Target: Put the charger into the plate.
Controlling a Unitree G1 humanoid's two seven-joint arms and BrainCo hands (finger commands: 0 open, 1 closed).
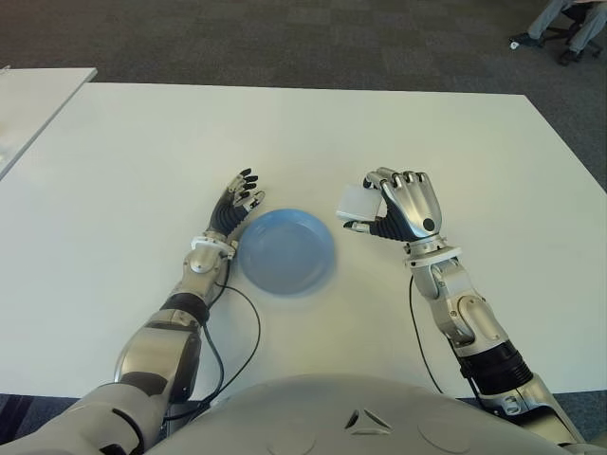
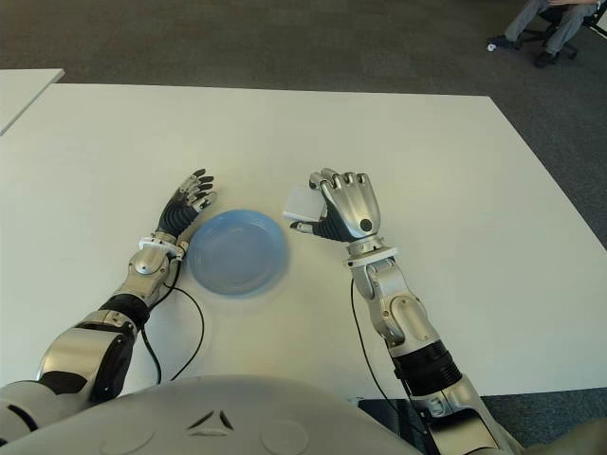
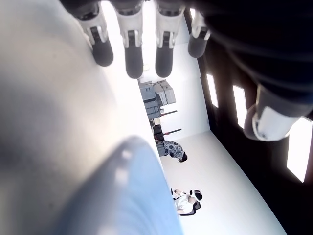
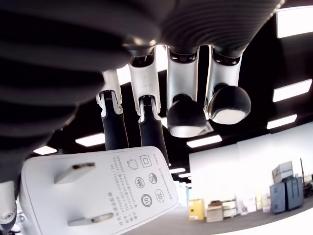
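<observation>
Right hand (image 1: 403, 207): metallic, fingers curled around the white charger (image 1: 357, 202) (a smooth rounded block, two flat prongs showing), held just to the right of the round, shallow blue plate (image 1: 286, 251). Left hand (image 1: 237, 199): fingers loosely extended, holding nothing, at the plate's left rim on the matte white table (image 1: 142, 161).

We see the white charger (image 1: 357, 202), prongs exposed, gripped in the right hand (image 1: 403, 206) just beside the empty blue plate (image 1: 285, 251).
</observation>
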